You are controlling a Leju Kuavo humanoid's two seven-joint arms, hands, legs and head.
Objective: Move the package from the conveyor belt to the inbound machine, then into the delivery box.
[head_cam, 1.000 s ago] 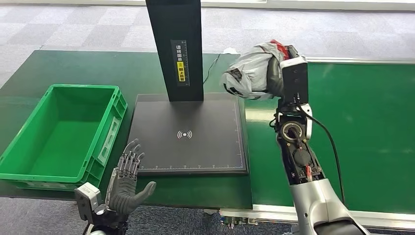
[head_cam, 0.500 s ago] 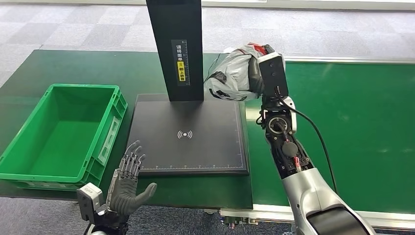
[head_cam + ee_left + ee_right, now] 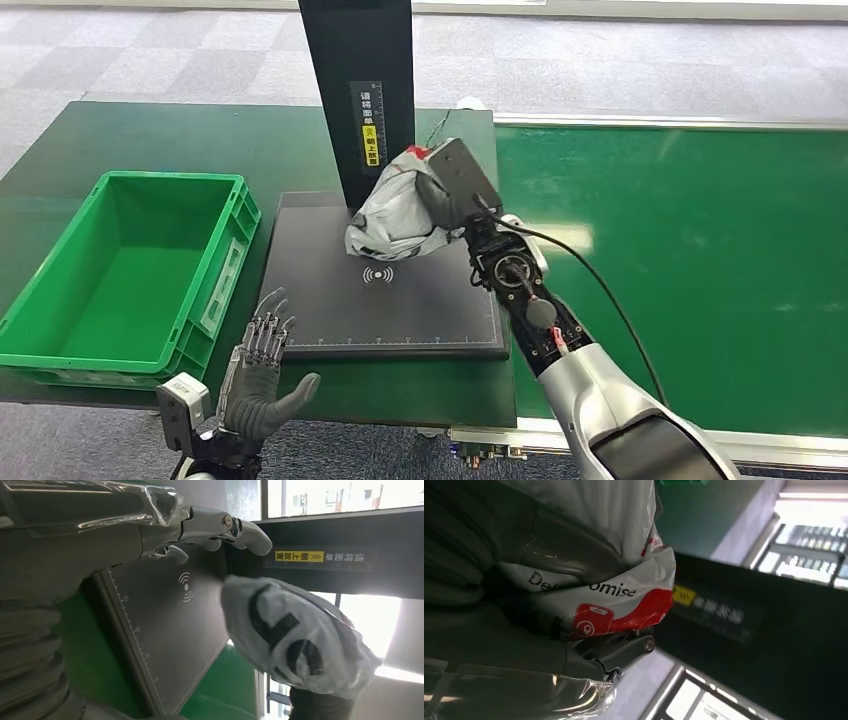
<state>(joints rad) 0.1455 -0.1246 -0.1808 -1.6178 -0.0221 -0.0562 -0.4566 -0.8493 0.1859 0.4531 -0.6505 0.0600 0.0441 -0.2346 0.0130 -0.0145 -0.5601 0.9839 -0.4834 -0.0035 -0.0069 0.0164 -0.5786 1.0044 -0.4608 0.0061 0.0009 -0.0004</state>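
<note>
Right wrist view shows red print on the package (image 3: 614, 600) the right robot hand (image 3: 549, 645) grips; head view shows left robot hand (image 3: 262, 375) spread.

Grey carpet-tiled floor (image 3: 180, 50) lies beyond my dark green tabletop (image 3: 180, 135); bright windows (image 3: 340, 497) glare behind.

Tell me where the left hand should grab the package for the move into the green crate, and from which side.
Judging by its pose, grip the package on its bulging crate-facing side, coming from the left across the scanner plate; the right hand covers its other side, and the post blocks behind.
</note>
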